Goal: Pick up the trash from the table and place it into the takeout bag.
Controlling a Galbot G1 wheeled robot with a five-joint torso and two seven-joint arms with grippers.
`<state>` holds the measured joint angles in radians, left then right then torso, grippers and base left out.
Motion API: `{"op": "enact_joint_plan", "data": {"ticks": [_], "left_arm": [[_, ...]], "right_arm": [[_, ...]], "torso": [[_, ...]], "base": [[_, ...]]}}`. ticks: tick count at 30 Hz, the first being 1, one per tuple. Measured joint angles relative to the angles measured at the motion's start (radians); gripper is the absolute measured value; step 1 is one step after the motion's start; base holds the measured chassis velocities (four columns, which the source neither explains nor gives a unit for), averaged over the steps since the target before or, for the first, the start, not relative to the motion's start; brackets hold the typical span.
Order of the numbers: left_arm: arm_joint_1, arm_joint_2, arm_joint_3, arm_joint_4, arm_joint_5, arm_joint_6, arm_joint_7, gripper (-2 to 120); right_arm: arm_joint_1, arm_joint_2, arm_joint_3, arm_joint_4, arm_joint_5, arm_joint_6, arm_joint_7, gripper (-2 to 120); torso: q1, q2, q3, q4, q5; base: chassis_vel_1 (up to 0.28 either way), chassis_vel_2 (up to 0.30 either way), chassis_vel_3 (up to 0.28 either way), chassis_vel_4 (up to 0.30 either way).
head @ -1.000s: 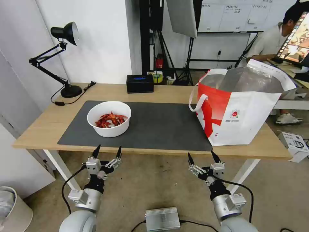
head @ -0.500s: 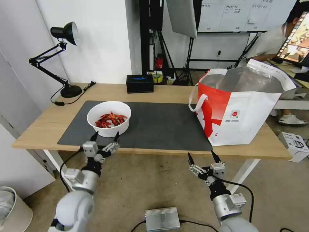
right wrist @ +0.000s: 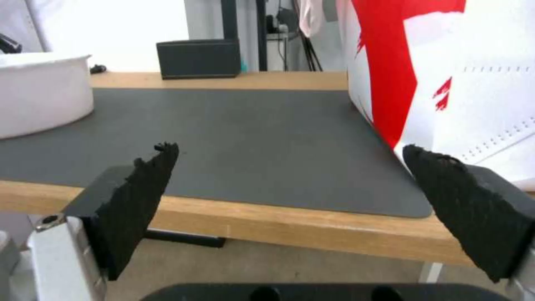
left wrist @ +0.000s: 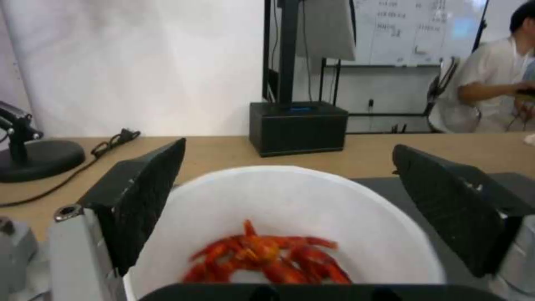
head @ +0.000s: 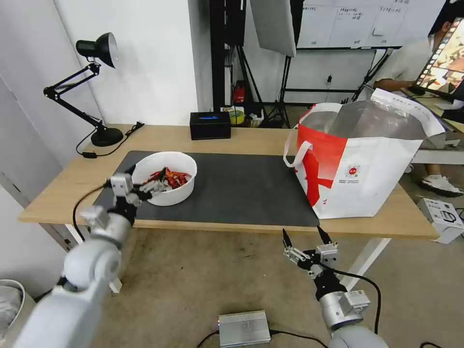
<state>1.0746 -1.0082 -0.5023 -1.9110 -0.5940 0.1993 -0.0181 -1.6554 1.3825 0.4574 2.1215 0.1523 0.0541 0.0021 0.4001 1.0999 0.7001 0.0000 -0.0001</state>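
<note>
Left gripper [head: 145,178] at the near-left rim of the white bowl [head: 171,195] of crayfish shells, jaws wide — fingers still above the bowl. Bowl on grey mat [head: 241,188], left part. Right gripper [head: 307,237] parked below table's near edge, jaws wide. Takeout bag [head: 367,183] far right on the table [head: 72,188].

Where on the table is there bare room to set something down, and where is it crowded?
The widest bare patch is the dark grey mat between the white bowl and the takeout bag. Bare wood also runs from the black box to the bag. It is crowded at the bowl, where the open left gripper sits, and near the desk lamp.
</note>
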Motion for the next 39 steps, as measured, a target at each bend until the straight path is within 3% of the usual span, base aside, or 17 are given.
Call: {"op": "enact_joint_plan", "data": {"ticks": [4, 7, 8, 11, 12, 14, 15, 17, 19, 20, 26, 39], "left_arm": [[-0.073, 0.047, 0.037, 0.049, -0.024, 0.045, -0.002, 100], [-0.183, 0.095, 0.103, 0.110, -0.048, 0.147, -0.028, 100], [-0.183, 0.095, 0.103, 0.110, -0.048, 0.147, -0.028, 100], [-0.299, 0.126, 0.168, 0.160, -0.096, 0.276, -0.078, 100], [-0.299, 0.126, 0.168, 0.160, -0.096, 0.276, -0.078, 100], [-0.375, 0.145, 0.199, 0.191, -0.143, 0.375, -0.103, 100], [-0.375, 0.145, 0.199, 0.191, -0.143, 0.375, -0.103, 100], [-0.443, 0.162, 0.221, 0.220, -0.192, 0.481, -0.118, 100], [-0.451, 0.164, 0.223, 0.223, -0.199, 0.494, -0.119, 100], [-0.479, 0.169, 0.231, 0.237, -0.232, 0.535, -0.129, 100], [-0.515, 0.173, 0.267, 0.289, -0.354, 0.549, -0.222, 100], [-0.486, 0.169, 0.278, 0.354, -0.367, 0.542, -0.217, 100]], "right_arm": [[0.000, 0.000, 0.000, 0.000, 0.000, 0.000, 0.000, 100], [0.000, 0.000, 0.000, 0.000, 0.000, 0.000, 0.000, 100], [0.000, 0.000, 0.000, 0.000, 0.000, 0.000, 0.000, 100], [0.000, 0.000, 0.000, 0.000, 0.001, 0.000, 0.000, 100], [0.000, 0.000, 0.000, 0.000, 0.001, 0.000, 0.000, 100], [0.000, 0.000, 0.000, 0.000, 0.001, 0.000, 0.000, 100], [0.000, 0.000, 0.000, 0.000, 0.001, 0.000, 0.000, 100], [0.000, 0.000, 0.000, 0.000, 0.001, 0.000, 0.000, 100], [0.000, 0.000, 0.000, 0.000, 0.001, 0.000, 0.000, 100], [0.000, 0.000, 0.000, 0.000, 0.001, 0.000, 0.000, 100], [0.000, 0.000, 0.000, 0.000, 0.001, 0.000, 0.000, 100], [0.000, 0.000, 0.000, 0.000, 0.001, 0.000, 0.000, 100]], "torso": [[0.000, 0.000, 0.000, 0.0001, -0.0002], [0.000, 0.000, 0.000, 0.0001, -0.0004], [0.000, 0.000, 0.000, 0.0001, -0.0004], [0.000, 0.000, 0.000, 0.0000, -0.0003], [0.000, 0.000, 0.000, 0.0000, -0.0003], [0.000, 0.000, 0.000, -0.0002, 0.0002], [0.000, 0.000, 0.000, -0.0002, 0.0002], [0.000, 0.000, 0.000, 0.0000, 0.0000], [0.000, 0.000, 0.000, 0.0000, 0.0001], [0.000, 0.000, 0.000, 0.0000, 0.0002], [0.000, 0.000, 0.000, 0.0000, 0.0001], [0.000, 0.000, 0.000, 0.0000, 0.0000]], "base": [[0.000, 0.000, 0.000, 0.000], [0.000, 0.000, 0.000, 0.000], [0.000, 0.000, 0.000, 0.000], [0.000, 0.000, 0.000, 0.000], [0.000, 0.000, 0.000, 0.000], [0.000, 0.000, 0.000, 0.000], [0.000, 0.000, 0.000, 0.000], [0.000, 0.000, 0.000, 0.000], [0.000, 0.000, 0.000, 0.000], [0.000, 0.000, 0.000, 0.000], [0.000, 0.000, 0.000, 0.000], [0.000, 0.000, 0.000, 0.000]]}}
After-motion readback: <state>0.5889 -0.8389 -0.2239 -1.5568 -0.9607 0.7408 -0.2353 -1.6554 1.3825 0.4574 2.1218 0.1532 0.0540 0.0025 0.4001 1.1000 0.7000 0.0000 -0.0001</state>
